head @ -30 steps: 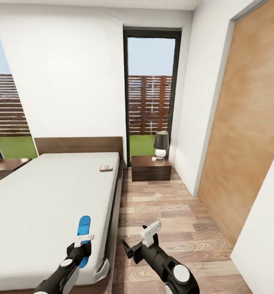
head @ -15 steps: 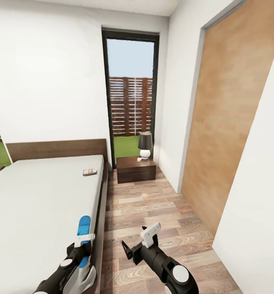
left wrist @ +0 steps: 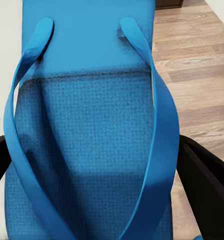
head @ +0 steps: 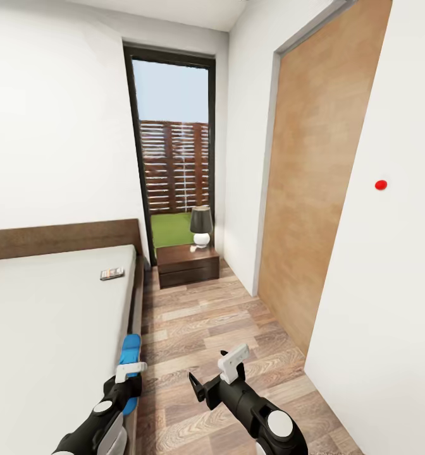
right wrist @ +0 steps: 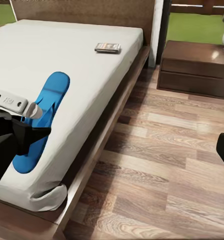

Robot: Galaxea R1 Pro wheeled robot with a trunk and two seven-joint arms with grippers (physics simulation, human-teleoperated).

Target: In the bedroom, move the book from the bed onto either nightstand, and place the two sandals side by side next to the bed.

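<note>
Left gripper [head: 131,370] clamped on blue sandal [head: 130,354] above the bed [head: 48,316] edge; right gripper [head: 214,373] open beside the bed; book [head: 112,273] lies near the bed's headboard.

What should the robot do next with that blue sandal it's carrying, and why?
Probably lower the sandal onto the wood floor beside the bed. The left gripper holds it over the bed's edge, and the sandals belong next to the bed. The right gripper is free.
</note>
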